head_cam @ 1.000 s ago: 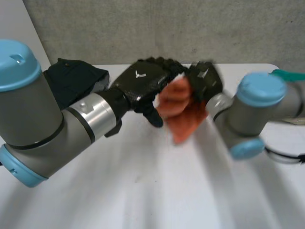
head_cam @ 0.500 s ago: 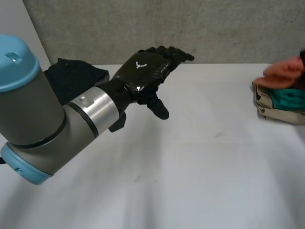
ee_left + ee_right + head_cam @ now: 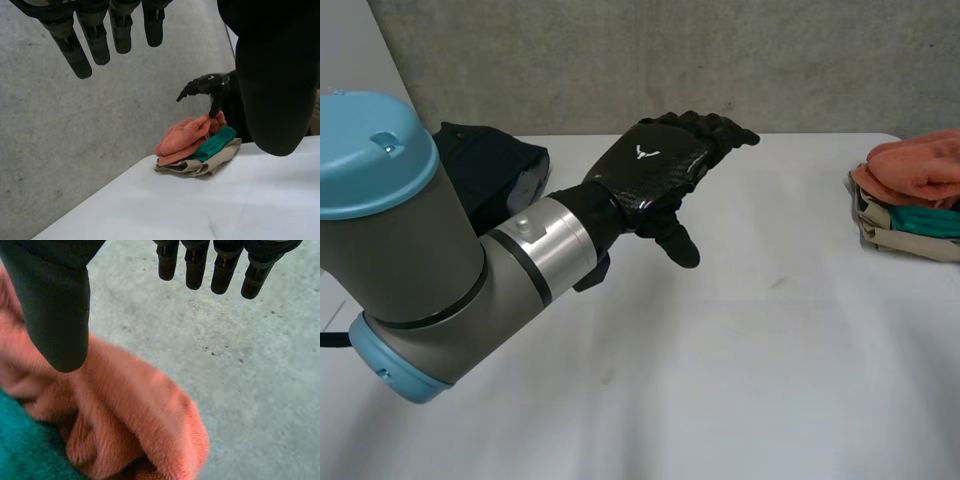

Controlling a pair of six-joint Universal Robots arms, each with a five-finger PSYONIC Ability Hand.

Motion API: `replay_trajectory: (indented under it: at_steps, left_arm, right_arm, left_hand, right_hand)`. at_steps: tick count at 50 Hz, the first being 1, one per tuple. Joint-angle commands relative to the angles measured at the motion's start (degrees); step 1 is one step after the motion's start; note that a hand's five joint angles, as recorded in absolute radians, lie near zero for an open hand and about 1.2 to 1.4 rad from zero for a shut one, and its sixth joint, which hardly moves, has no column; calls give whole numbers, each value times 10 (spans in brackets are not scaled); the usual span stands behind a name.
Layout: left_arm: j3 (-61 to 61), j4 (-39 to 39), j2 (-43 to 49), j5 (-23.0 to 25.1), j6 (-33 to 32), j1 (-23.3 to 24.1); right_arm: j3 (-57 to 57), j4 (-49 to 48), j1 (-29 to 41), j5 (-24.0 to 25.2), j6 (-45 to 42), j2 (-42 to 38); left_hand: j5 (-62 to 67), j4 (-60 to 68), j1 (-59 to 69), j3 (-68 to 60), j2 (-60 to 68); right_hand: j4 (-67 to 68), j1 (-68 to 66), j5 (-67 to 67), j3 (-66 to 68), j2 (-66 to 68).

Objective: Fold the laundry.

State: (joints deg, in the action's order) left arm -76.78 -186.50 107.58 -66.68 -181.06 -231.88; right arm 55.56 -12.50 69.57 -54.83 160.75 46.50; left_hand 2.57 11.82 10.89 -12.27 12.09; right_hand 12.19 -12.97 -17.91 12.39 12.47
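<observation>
My right hand (image 3: 209,86) has carried the orange towel (image 3: 918,168) onto the folded pile (image 3: 905,238) at the worktop's (image 3: 720,380) far edge and let go, its fingers slack above it. My left hand (image 3: 655,165) hangs empty with straight fingers. I judge that piece finished.

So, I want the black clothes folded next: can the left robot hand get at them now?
Probably yes. The left robot hand hangs open and empty above the table, and the black clothes lie uncovered right beside its arm; it would only need to draw back.
</observation>
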Motion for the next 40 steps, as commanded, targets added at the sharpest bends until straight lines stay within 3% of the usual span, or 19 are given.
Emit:
replay_trajectory:
  at_steps: [1,6,9,12,19,23,24,25,28,29,36,40]
  left_arm:
    - [-10,1,-15,-1,4,7]
    - [-16,0,-22,-1,5,9]
    - [-7,-4,-38,-7,7,12]
    - [13,-27,-54,-32,14,12]
    - [91,-61,-85,-134,38,-6]
    - [131,-56,-86,-195,28,-71]
    - [134,-45,-87,-204,20,-127]
    - [133,-37,-85,-205,13,-156]
    - [130,-5,-62,-206,-34,-231]
    - [130,-1,-46,-206,-47,-236]
    - [128,-17,127,-204,-192,-277]
    - [139,-106,226,-188,-231,-324]
  right_arm:
    - [32,127,-58,-81,1,76]
    - [-30,188,-129,-225,-93,106]
    - [-81,165,-138,-285,-139,107]
    - [-113,127,-126,-307,-136,109]
    - [-84,-2,-14,-281,-47,200]
    - [8,-72,83,-210,-28,247]
    - [30,-87,103,-190,-27,252]
    - [71,-113,145,-155,-31,260]
    - [130,-131,206,-117,-32,267]
    - [167,-130,238,-105,-34,269]
    - [293,-73,310,-110,-79,240]
    - [339,-48,334,-126,-127,198]
  left_hand:
    - [2,9,18,-5,6]
    - [0,7,17,-3,5]
    - [2,9,18,-5,6]
    - [2,9,18,-5,6]
    - [0,7,17,-3,5]
    - [8,16,25,-11,13]
    - [10,18,27,-13,15]
    - [10,18,27,-13,15]
    - [8,16,25,-11,13]
    - [5,13,22,-8,10]
    - [0,7,17,-3,5]
    - [-3,4,13,0,1]
  right_hand:
    - [-22,30,179,-24,-25]
    - [-22,30,179,-24,-25]
    - [-22,30,179,-24,-25]
    - [-22,30,179,-24,-25]
    - [-22,30,179,-24,-25]
    - [-22,30,179,-24,-25]
    - [-22,30,179,-24,-25]
    - [-22,30,179,-24,-25]
    - [-22,30,179,-24,-25]
    - [-22,30,179,-24,-25]
    - [-22,30,179,-24,-25]
    - [-22,30,179,-24,-25]
